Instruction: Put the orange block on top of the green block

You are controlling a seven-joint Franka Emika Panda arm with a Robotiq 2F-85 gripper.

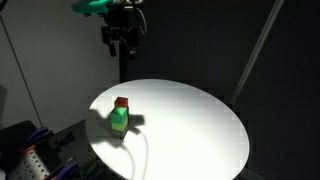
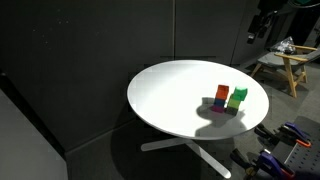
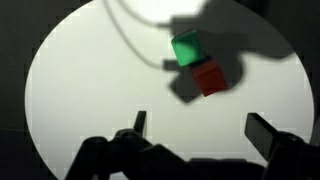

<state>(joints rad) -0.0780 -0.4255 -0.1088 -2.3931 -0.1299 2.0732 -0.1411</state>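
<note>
The round white table (image 1: 190, 130) stands in front of black curtains, lit brightly from above. The robot's black two-fingered claw (image 1: 120, 45) hangs high over it, well clear of the top and carried under a teal-green fitting (image 1: 95, 7). From the wrist camera the claw (image 3: 200, 125) is spread wide, one dark finger (image 3: 140, 122) at 7 o'clock and its partner at 4 o'clock, with only bare table (image 3: 80, 90) between them.

The small orange-red cube (image 3: 209, 77) lies on top of a stack of cubes at about 12 o'clock from the claw, apart from it. The small bright green cube (image 3: 186, 48) sits at 11 o'clock of the orange one, and the two touch or nearly touch at their near corners. Both rest on separate stacks of cubes side by side, not one on the other.

In an exterior view the orange cube (image 1: 121, 102) shows just behind the green cube (image 1: 119, 122), at about 9 o'clock from the table's middle. In an exterior view the orange cube (image 2: 221, 98) and green cube (image 2: 238, 96) stand next to each other at 3 o'clock on the table (image 2: 170, 95).

A thin dark line (image 3: 130, 40) curves across the white top toward the cubes; cord or shadow, I cannot tell. A pale wooden armchair (image 2: 285, 65) stands beyond the table at 2 o'clock.
</note>
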